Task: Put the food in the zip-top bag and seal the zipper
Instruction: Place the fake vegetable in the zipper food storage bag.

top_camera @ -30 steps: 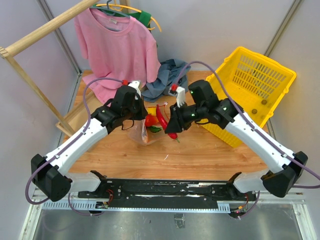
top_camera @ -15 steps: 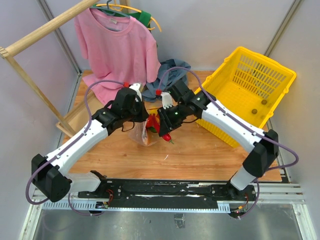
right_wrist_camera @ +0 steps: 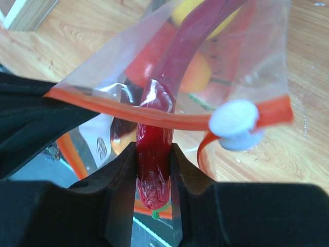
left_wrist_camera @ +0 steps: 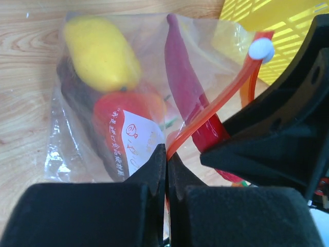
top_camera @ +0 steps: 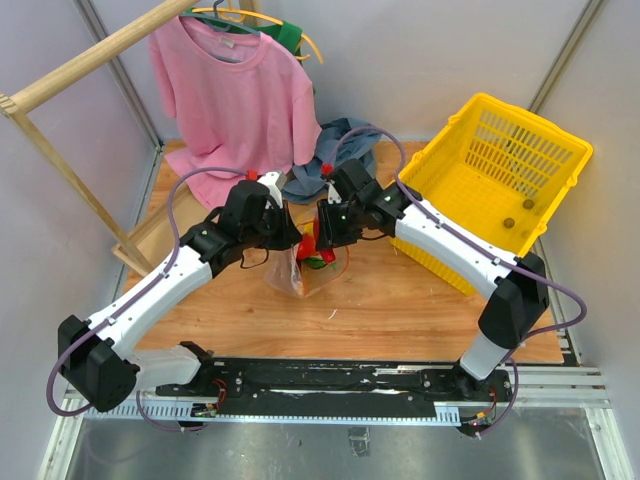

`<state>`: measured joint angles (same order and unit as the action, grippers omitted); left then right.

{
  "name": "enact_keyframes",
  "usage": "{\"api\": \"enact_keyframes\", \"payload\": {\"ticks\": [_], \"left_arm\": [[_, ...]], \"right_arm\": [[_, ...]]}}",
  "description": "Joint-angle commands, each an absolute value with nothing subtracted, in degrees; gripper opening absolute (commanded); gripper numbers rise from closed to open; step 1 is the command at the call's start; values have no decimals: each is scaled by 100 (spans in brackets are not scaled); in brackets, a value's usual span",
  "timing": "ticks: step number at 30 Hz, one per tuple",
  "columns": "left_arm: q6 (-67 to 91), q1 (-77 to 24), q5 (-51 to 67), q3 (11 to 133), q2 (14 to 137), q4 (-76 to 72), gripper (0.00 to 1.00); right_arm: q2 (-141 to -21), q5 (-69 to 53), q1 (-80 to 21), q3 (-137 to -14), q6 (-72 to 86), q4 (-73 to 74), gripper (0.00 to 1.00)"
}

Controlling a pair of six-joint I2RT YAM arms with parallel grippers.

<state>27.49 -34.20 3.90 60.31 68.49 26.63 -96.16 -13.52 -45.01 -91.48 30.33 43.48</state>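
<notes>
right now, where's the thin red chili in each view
top external: chili at centre, partly in the bag
left wrist: chili centre right, crossing the zipper
right wrist: chili lower centre, between the right fingers
shared landmark: the bag, in all three

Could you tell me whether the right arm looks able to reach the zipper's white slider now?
Probably not yet: the right gripper is shut on the thin red chili, partly into the bag. The white slider sits close beside it with nothing between, so dropping the chili should free the way.

Right arm (top_camera: 450, 243) swung left; chili (right_wrist_camera: 154, 144) now entering bag (left_wrist_camera: 61, 154) mouth.
</notes>
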Motion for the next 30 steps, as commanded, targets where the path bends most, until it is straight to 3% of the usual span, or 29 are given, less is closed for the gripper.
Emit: {"api": "enact_keyframes", "payload": {"ticks": [1, 3, 13, 16, 24, 30], "left_arm": [[2944, -3386, 671, 6064, 6698, 2404, 0], [3032, -3387, 746, 6072, 6704, 2353, 0], [3252, -3384, 683, 6064, 6768, 2318, 0], [3228, -3384, 606, 6077, 6743, 2361, 0], [3204, -3386, 583, 6116, 6774, 2386, 0], [3182, -3384, 546, 6152, 6800, 2425, 0]], "right_arm": [[-9289, -526, -4487, -8665, 3581, 3358, 14], [-9260, -495, -4515, -8453, 3643, 3120, 18], [-8842, -1001, -4509, -8258, 3200, 2831, 57], [-8443, -1043, -4479, -8177, 2764, 2865, 63], [-7132, 156, -4431, -6994, 2342, 2921, 71], [-6886, -16, -4437, -6111, 2638, 2380, 71]]}}
